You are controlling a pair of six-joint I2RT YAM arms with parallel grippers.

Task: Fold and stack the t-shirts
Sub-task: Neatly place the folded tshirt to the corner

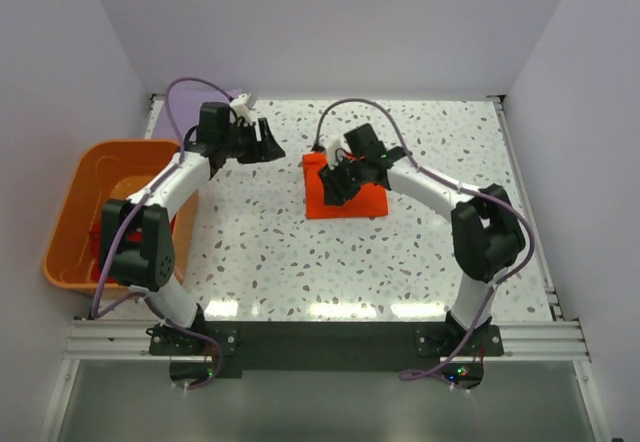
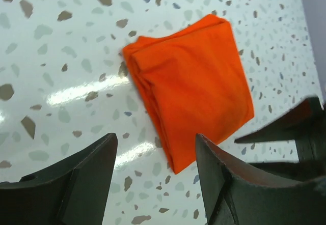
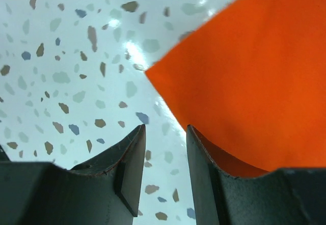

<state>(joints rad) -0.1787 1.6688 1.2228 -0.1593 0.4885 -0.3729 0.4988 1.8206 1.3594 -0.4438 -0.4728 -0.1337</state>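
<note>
A bright orange t-shirt (image 1: 347, 202) lies folded into a small rectangle on the speckled table, a little right of centre. My right gripper (image 1: 335, 184) hovers over its left part. In the right wrist view that gripper (image 3: 165, 128) is open with only tabletop between its fingers, and the shirt's edge (image 3: 254, 82) runs just past the right finger. My left gripper (image 1: 266, 146) is to the shirt's left, apart from it. It (image 2: 156, 137) is open and empty, with the folded shirt (image 2: 196, 77) lying ahead of it. A darker red t-shirt (image 1: 101, 242) sits in the tub.
A rigid orange plastic tub (image 1: 75, 187) stands at the table's left edge, beside the left arm. The right arm's elbow (image 1: 485, 232) rises at the right. Purple cables loop above both wrists. Walls close in at the back and both sides.
</note>
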